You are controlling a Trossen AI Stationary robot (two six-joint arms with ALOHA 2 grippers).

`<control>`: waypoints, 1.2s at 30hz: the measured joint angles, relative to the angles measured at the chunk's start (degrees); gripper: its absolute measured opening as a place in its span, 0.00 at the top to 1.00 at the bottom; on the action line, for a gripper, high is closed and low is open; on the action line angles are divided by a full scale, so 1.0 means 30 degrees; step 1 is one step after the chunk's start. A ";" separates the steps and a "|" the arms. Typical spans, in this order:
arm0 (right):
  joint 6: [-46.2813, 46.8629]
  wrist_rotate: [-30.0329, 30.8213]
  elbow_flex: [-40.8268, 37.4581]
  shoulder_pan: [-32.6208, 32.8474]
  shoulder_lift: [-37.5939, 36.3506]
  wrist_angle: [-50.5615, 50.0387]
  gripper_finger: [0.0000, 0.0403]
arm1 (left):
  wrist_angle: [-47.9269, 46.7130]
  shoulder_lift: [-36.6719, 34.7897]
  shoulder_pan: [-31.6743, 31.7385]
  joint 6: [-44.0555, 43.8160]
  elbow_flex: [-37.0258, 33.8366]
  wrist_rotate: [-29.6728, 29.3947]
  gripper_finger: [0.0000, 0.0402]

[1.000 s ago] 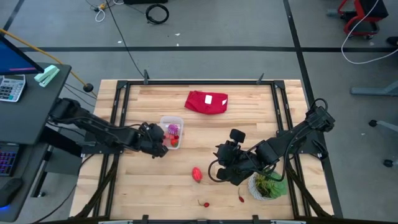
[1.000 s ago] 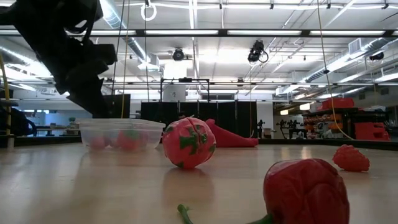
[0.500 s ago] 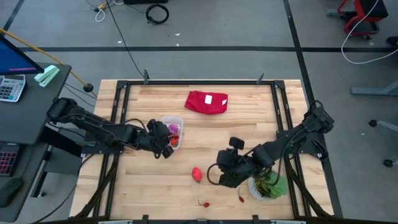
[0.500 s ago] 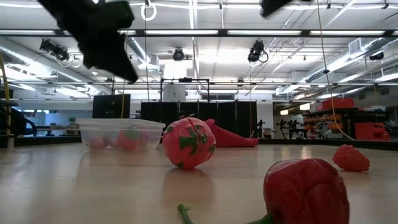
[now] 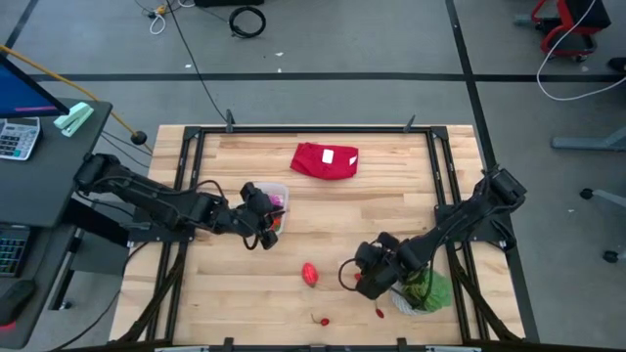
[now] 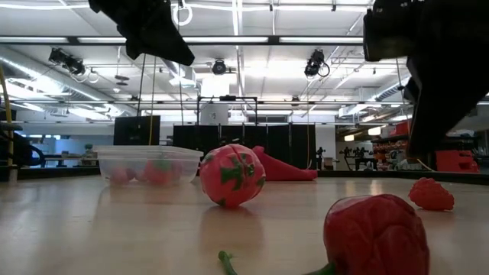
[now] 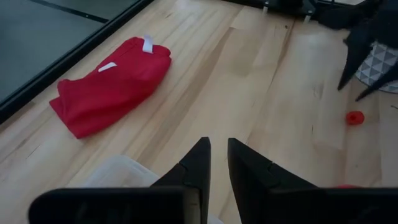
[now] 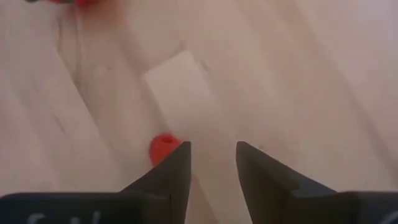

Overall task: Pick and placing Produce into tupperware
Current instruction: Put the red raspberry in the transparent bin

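- The table (image 5: 225, 293) carries a folded red cloth (image 5: 326, 160) at its far middle and a potted plant (image 5: 423, 290) at its near right.
- The left gripper (image 5: 264, 217) hangs above the tupperware (image 5: 278, 189); its jaws are nearly together, holding nothing.
- The right gripper (image 5: 364, 282) hovers beside the plant, jaws slightly apart, empty.
- The tupperware holds red pieces, as the low view shows.
- The large red oval piece (image 5: 310, 273) lies between the grippers.
- The right wrist view shows a small red berry (image 8: 163, 149) just beside one fingertip.
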 joint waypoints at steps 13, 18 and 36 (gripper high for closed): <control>0.0127 -0.1047 -0.1097 0.0088 -0.0001 0.3901 0.59 | -0.0007 -0.0004 0.0000 0.0000 -0.0020 0.0007 0.87; 0.0477 -0.0519 -0.1097 0.0496 0.0006 0.3900 0.59 | -0.0007 -0.0004 0.0000 -0.0007 -0.0020 0.0007 0.86; 0.0979 -0.0096 -0.1080 0.0692 0.2211 0.3942 0.59 | -0.0044 -0.0004 0.0000 -0.0022 -0.0027 0.0015 0.87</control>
